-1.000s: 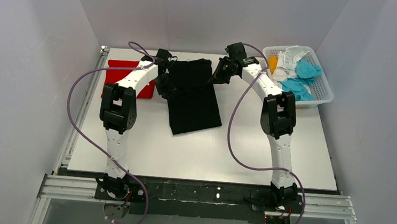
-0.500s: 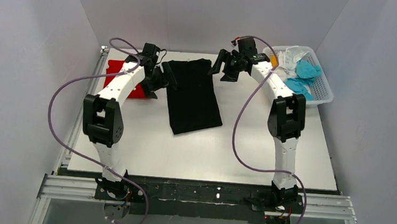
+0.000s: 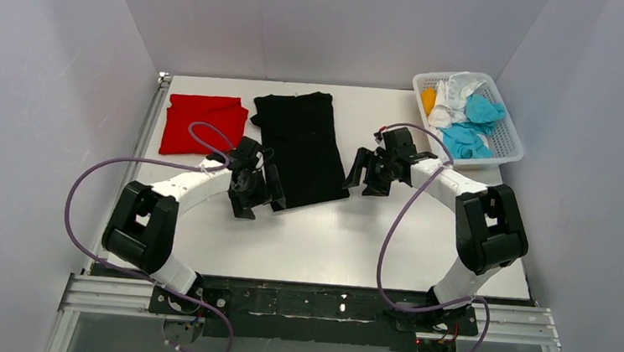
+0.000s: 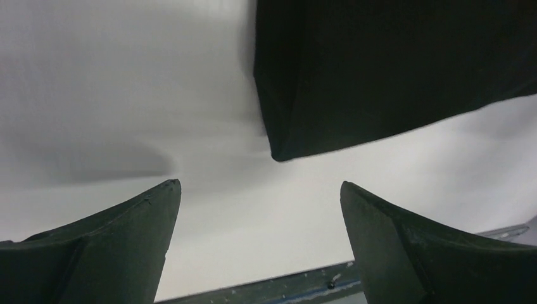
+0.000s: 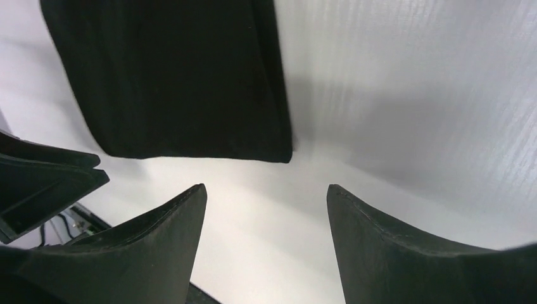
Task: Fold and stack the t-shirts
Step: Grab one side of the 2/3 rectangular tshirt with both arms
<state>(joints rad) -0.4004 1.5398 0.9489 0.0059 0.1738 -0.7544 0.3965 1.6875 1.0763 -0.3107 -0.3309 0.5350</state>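
Observation:
A black t-shirt (image 3: 298, 145) lies flat on the white table as a long folded strip, and a folded red t-shirt (image 3: 203, 124) lies to its left. My left gripper (image 3: 258, 204) is open just off the strip's near left corner. In the left wrist view that gripper (image 4: 259, 183) holds nothing, with the black t-shirt's corner (image 4: 392, 63) just ahead of it. My right gripper (image 3: 363, 182) is open beside the near right corner. In the right wrist view it (image 5: 266, 187) is empty, and the black t-shirt (image 5: 171, 76) lies ahead to the left.
A white lattice basket (image 3: 509, 145) at the back right holds cyan, white and orange cloth. Grey walls close in three sides. Bare table (image 3: 329, 236) runs from the shirts to the metal rail at the near edge. The left gripper's body (image 5: 44, 183) shows in the right wrist view.
Both grippers have let go of the black t-shirt's far end and opened. Both arms have swung back to its near corners. The shirt lies where it was.

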